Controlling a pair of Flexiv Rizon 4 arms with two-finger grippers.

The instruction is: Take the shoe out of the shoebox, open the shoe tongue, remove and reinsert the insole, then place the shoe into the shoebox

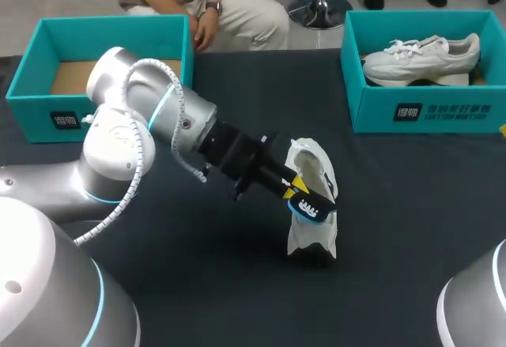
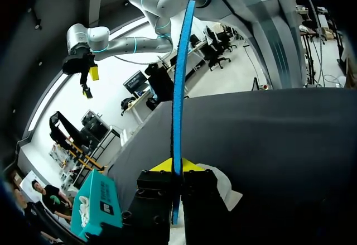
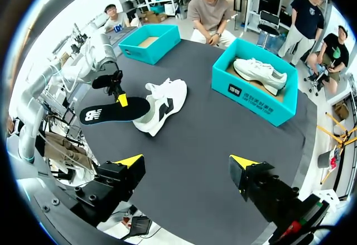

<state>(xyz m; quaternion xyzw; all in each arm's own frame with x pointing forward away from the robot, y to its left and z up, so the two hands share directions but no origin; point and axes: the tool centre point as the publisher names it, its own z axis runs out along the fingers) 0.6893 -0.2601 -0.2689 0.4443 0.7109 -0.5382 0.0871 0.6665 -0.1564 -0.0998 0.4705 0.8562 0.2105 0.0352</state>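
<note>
A white shoe [image 1: 315, 228] stands upright in the middle of the black table, opening facing up. My left gripper [image 1: 298, 186] is shut on the dark insole [image 1: 311, 205], whose blue edge shows just outside the shoe's opening. In the left wrist view the insole [image 2: 178, 83] stands edge-on between the yellow tips of the left gripper [image 2: 175, 166], with the shoe [image 2: 224, 185] below. From the right wrist view, the insole [image 3: 114, 111] hangs flat beside the shoe [image 3: 163, 101]. My right gripper [image 3: 187, 164] is open and empty, high above the table's near edge.
An empty teal shoebox [image 1: 41, 70] stands at the back left. A second teal shoebox [image 1: 427, 110] at the back right holds another white shoe [image 1: 423, 56]. Part of my right arm [image 1: 474, 307] shows at the front right corner.
</note>
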